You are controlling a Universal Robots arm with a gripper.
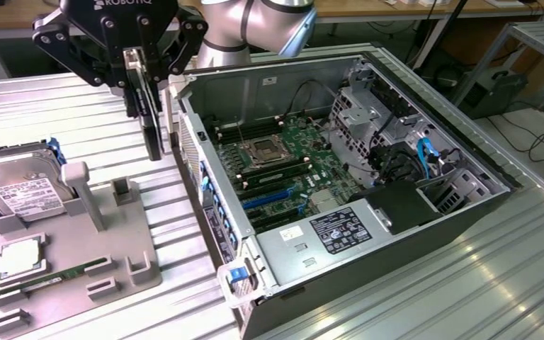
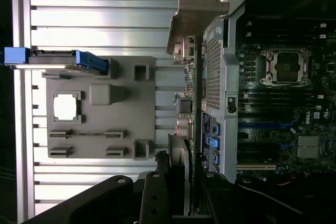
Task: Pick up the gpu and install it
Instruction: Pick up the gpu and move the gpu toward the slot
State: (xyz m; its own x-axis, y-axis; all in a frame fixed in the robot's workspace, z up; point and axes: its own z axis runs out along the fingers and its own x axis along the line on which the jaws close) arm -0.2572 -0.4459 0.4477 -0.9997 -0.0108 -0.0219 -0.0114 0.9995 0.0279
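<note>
- Gpu (image 1: 152, 131) hangs upright, edge-on, with the end effector (image 1: 146, 78) clamped on its top.
- It is over the counter (image 1: 499, 283), between the grey fixture tray (image 1: 111, 241) and the open computer case (image 1: 244, 92).

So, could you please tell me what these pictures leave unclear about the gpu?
Exterior view: the gpu hangs edge-on, so its flat faces are hidden.
Exterior view: the gripper is cut off by the top edge.
Wrist view: the gripper's own body covers the gpu's near end.
</note>
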